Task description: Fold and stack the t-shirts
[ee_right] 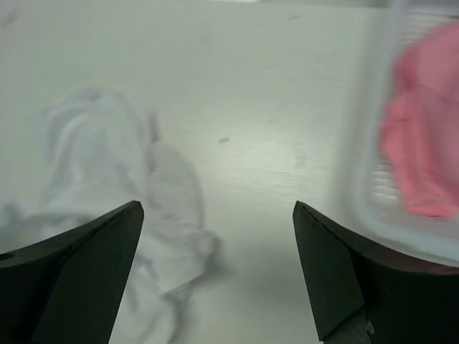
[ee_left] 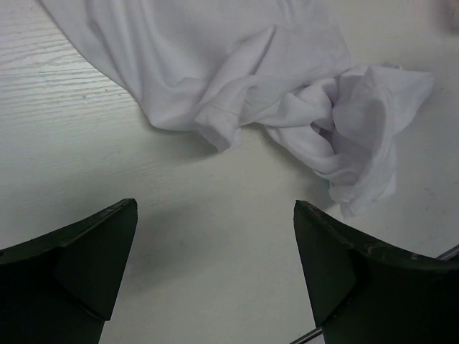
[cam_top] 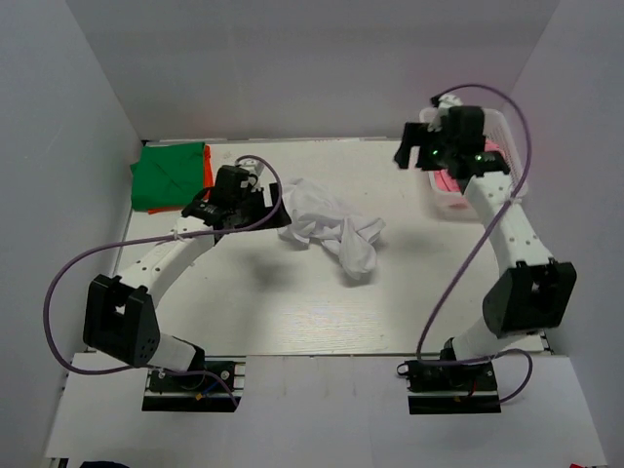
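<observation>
A crumpled white t-shirt (cam_top: 327,226) lies in the middle of the table; it also shows in the left wrist view (ee_left: 272,107) and the right wrist view (ee_right: 122,208). A folded green t-shirt (cam_top: 168,175) lies at the far left on an orange one (cam_top: 208,164). A pink t-shirt (cam_top: 450,179) sits in the white basket (cam_top: 458,203), also seen in the right wrist view (ee_right: 423,143). My left gripper (cam_top: 255,193) is open and empty just left of the white t-shirt. My right gripper (cam_top: 414,154) is open and empty, raised beside the basket.
The basket (ee_right: 373,193) stands at the far right against the wall. White walls close in the table on the left, back and right. Bare tabletop (cam_top: 322,312) lies in front of the white t-shirt.
</observation>
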`<act>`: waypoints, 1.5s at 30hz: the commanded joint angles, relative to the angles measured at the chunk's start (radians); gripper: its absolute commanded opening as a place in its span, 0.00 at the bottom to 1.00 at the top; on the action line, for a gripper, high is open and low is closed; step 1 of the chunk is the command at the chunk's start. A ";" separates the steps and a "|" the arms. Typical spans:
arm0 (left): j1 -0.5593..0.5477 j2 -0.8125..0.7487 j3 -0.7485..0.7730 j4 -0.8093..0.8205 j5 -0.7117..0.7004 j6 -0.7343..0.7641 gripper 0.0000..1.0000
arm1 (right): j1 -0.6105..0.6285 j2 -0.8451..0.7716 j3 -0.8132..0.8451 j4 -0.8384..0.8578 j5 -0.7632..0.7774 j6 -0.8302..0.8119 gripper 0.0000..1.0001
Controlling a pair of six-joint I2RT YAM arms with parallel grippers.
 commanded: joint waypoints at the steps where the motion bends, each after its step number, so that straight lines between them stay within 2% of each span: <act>1: -0.055 0.043 0.054 0.009 -0.083 0.065 1.00 | 0.118 -0.125 -0.166 0.010 -0.125 0.025 0.90; 3: -0.077 0.114 0.088 0.009 -0.147 0.076 1.00 | 0.175 -0.153 -0.249 0.015 -0.122 0.043 0.90; 7: -0.100 0.183 0.110 0.039 -0.147 0.118 0.97 | 0.301 -0.151 -0.283 -0.033 -0.104 0.075 0.90; 8: -0.112 0.183 0.119 0.048 -0.156 0.127 0.89 | 0.313 -0.146 -0.277 -0.042 -0.093 0.075 0.90; 11: -0.121 0.221 0.128 0.076 -0.176 0.127 0.75 | 0.378 -0.130 -0.283 -0.045 -0.076 0.081 0.89; 12: -0.121 0.232 0.137 0.076 -0.186 0.127 0.63 | 0.403 -0.117 -0.292 -0.042 -0.073 0.081 0.89; 14: -0.121 0.256 0.146 0.097 -0.186 0.127 0.48 | 0.448 -0.107 -0.320 -0.022 -0.059 0.100 0.89; 15: -0.121 0.257 0.146 0.097 -0.186 0.136 0.43 | 0.459 -0.100 -0.335 -0.021 -0.050 0.107 0.89; 17: -0.121 0.257 0.146 0.146 -0.173 0.136 0.41 | 0.480 -0.075 -0.352 -0.004 0.002 0.127 0.89; 19: -0.121 0.276 0.146 0.157 -0.182 0.136 0.33 | 0.485 -0.061 -0.355 0.017 0.083 0.155 0.88; 20: -0.121 0.277 0.157 0.157 -0.183 0.136 0.26 | 0.497 -0.040 -0.353 0.022 0.093 0.161 0.88; 21: -0.121 0.286 0.157 0.157 -0.193 0.136 0.10 | 0.502 -0.035 -0.358 0.031 0.134 0.170 0.88; 22: -0.121 0.286 0.157 0.157 -0.202 0.136 0.02 | 0.503 -0.029 -0.363 0.072 0.198 0.199 0.86; 24: -0.121 0.286 0.157 0.166 -0.235 0.136 0.00 | 0.502 -0.002 -0.363 0.084 0.214 0.210 0.81; 27: -0.121 0.235 0.123 0.189 -0.272 0.136 0.00 | 0.502 0.038 -0.352 0.131 0.202 0.219 0.61; 29: -0.121 0.192 0.114 0.211 -0.305 0.136 0.00 | 0.505 0.066 -0.347 0.131 0.200 0.219 0.30; 30: -0.121 0.179 0.100 0.211 -0.316 0.136 0.00 | 0.505 0.072 -0.344 0.127 0.206 0.222 0.04; 31: -0.121 0.166 0.100 0.202 -0.360 0.122 0.00 | 0.503 0.071 -0.344 0.120 0.219 0.228 0.00; 34: -0.121 0.100 0.100 0.168 -0.501 0.084 0.00 | 0.499 -0.009 -0.344 0.094 0.317 0.226 0.00; 36: -0.121 0.057 0.112 0.147 -0.588 0.075 0.00 | 0.500 -0.134 -0.344 0.090 0.419 0.201 0.00; 40: -0.121 -0.085 0.131 0.147 -0.614 0.075 0.00 | 0.497 -0.346 -0.323 0.079 0.533 0.124 0.00; 45: -0.121 -0.310 0.208 0.111 -0.649 0.099 0.00 | 0.499 -0.535 -0.243 0.093 0.562 0.011 0.00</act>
